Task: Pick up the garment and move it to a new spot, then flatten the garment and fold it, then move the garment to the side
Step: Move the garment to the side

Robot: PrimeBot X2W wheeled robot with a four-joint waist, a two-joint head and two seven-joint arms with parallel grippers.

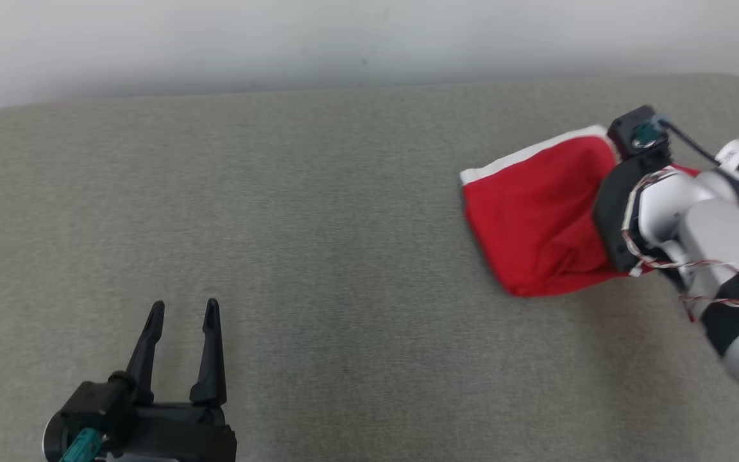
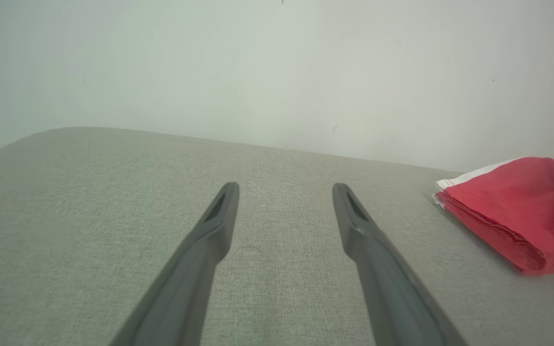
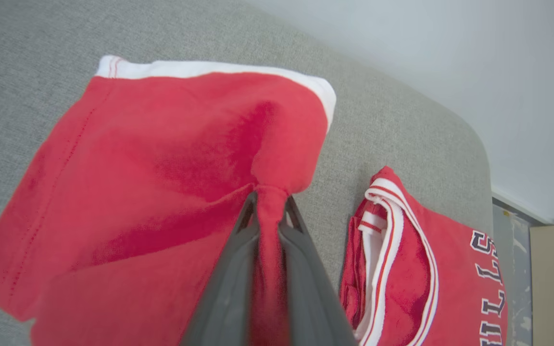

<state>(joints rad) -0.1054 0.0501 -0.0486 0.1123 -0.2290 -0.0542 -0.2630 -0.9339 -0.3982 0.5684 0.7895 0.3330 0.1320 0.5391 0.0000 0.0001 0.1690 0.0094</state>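
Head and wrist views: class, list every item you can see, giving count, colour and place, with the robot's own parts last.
red garment: one, red with a white edge band, right side of the surface, one fold pinched up
second garment: one, red with white-and-red trim and dark lettering, lying beside the first near the surface's rounded corner
padded surface: one, grey fabric, beneath both garments
wall: one, pale, behind the surface
left gripper: one, black, lower left of the head view, jaws open over bare surface
right gripper: one, dark grey, jaws shut on a fold of the red garment
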